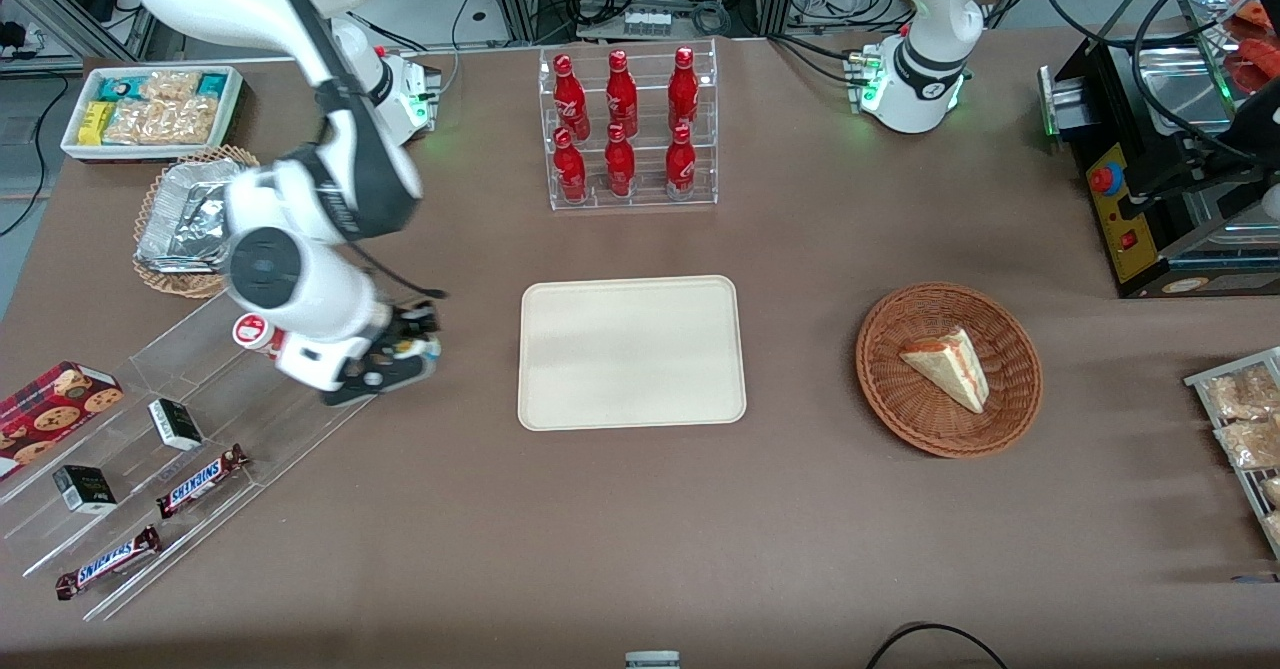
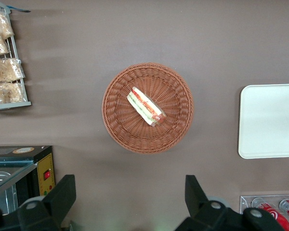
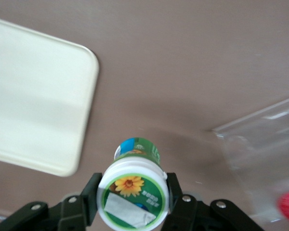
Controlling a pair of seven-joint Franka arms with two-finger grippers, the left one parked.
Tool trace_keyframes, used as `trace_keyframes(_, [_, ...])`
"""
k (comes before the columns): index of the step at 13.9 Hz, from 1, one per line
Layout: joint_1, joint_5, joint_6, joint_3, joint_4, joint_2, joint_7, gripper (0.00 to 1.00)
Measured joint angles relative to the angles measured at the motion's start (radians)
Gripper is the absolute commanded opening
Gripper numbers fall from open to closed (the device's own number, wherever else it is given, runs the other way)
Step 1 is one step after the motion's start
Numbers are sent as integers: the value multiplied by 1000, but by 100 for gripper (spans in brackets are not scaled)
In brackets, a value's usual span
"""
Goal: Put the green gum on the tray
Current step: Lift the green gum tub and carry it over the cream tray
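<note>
My gripper (image 1: 408, 347) is shut on the green gum (image 3: 133, 192), a small bottle with a white lid and a green round label showing a yellow flower. The two black fingers (image 3: 92, 192) press on the lid's sides and hold the bottle above the brown table. In the front view the gum (image 1: 418, 349) peeks out between the fingers, beside the clear acrylic rack and a short way from the cream-beige tray (image 1: 631, 351). The tray's rounded corner (image 3: 53, 106) lies close to the bottle in the right wrist view. The tray holds nothing.
A red-lidded bottle (image 1: 251, 332) stands on the clear rack (image 1: 170, 429) by my wrist, with Snickers bars (image 1: 203, 480) and small boxes. A rack of red cola bottles (image 1: 628, 127) stands farther from the camera than the tray. A wicker basket with a sandwich (image 1: 948, 369) lies toward the parked arm.
</note>
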Motion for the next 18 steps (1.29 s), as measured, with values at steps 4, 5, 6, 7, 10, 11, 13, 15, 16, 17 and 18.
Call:
trace_keyframes(4, [117, 34, 99, 0, 117, 165, 232, 0])
trace_keyframes(5, [145, 39, 118, 0, 149, 204, 283, 0])
trace_keyframes(6, [171, 41, 132, 0, 183, 239, 332, 0])
trace_keyframes(7, [193, 42, 137, 0, 221, 273, 378, 0])
trace_keyframes(10, [232, 98, 161, -1, 296, 349, 460, 0])
trace_keyframes(11, [243, 113, 181, -1, 306, 366, 479, 0])
trace_keyframes(13, [267, 126, 200, -1, 314, 389, 522, 0])
trace_keyframes(15, [296, 164, 202, -1, 315, 398, 541, 0])
trace_keyframes(16, [308, 181, 202, -2, 315, 401, 544, 0])
trace_keyframes(17, [319, 190, 202, -2, 315, 404, 547, 0])
trace_keyframes(18, [329, 192, 202, -2, 315, 406, 549, 0])
